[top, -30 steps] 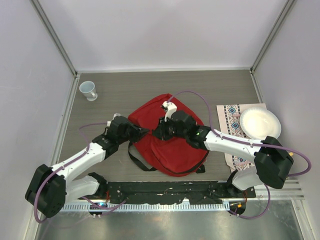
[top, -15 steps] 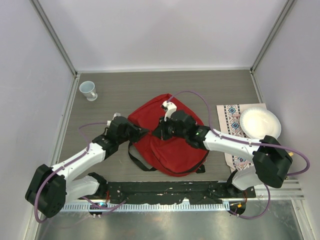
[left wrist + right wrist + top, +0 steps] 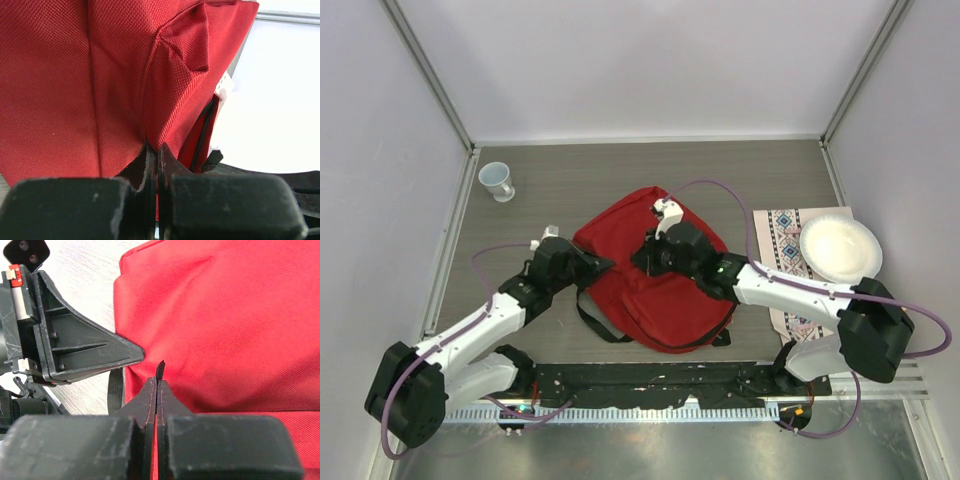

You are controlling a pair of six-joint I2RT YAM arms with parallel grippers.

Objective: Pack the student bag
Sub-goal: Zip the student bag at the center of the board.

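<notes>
The student bag, a red backpack with black straps, lies flat in the middle of the table. My left gripper is at its left edge and is shut on a fold of the red fabric, as the left wrist view shows. My right gripper is over the bag's upper middle. In the right wrist view it is shut on a small black zipper tab sticking up from the bag. The two grippers are close together, and the left one's finger shows in that same view.
A white cup stands at the far left. A patterned cloth lies at the right with a white plate on it. A black strap trails from the bag's near left side.
My left gripper has barely moved, still holding the bag's left edge. My right gripper has shifted slightly right and away, still on the tab.
</notes>
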